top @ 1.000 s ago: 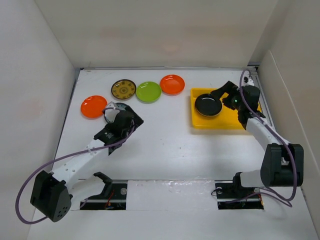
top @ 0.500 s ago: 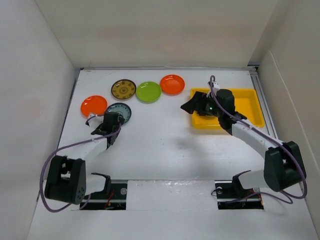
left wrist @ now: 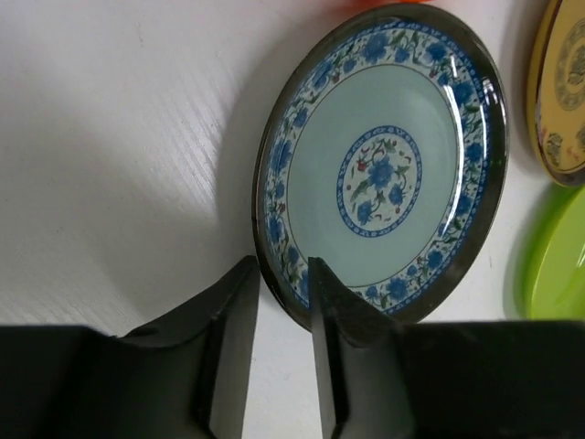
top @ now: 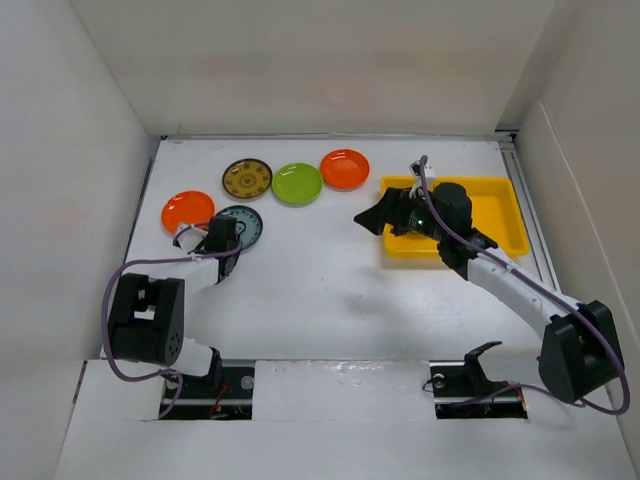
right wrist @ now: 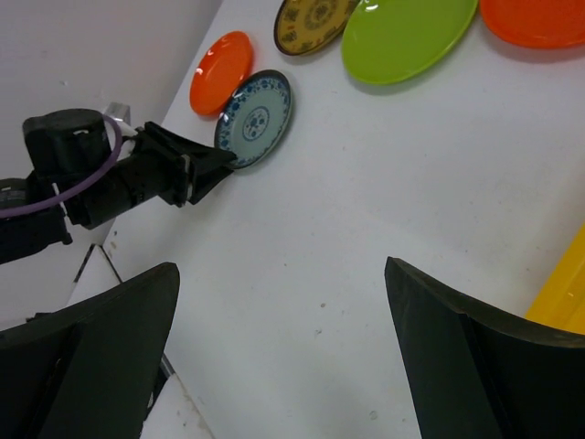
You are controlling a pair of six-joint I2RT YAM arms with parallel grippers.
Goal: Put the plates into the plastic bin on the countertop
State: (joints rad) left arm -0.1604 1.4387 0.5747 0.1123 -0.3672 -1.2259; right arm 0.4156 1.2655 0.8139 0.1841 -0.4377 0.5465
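At left claw [left wrist: 281, 274], teal plate [left wrist: 379, 169], face-up

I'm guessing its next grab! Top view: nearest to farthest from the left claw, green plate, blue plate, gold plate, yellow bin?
1. Blue plate, pinched by the left claw.
2. Gold plate, behind.
3. Green plate, back middle.
4. Yellow bin, far right.

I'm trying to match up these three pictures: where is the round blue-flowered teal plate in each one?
Top view: round blue-flowered teal plate, left of centre.
Left wrist: it fills the upper middle, rim between the left claw fingers.
Right wrist: upper left, small.
Shared landmark: the round lime green plate.
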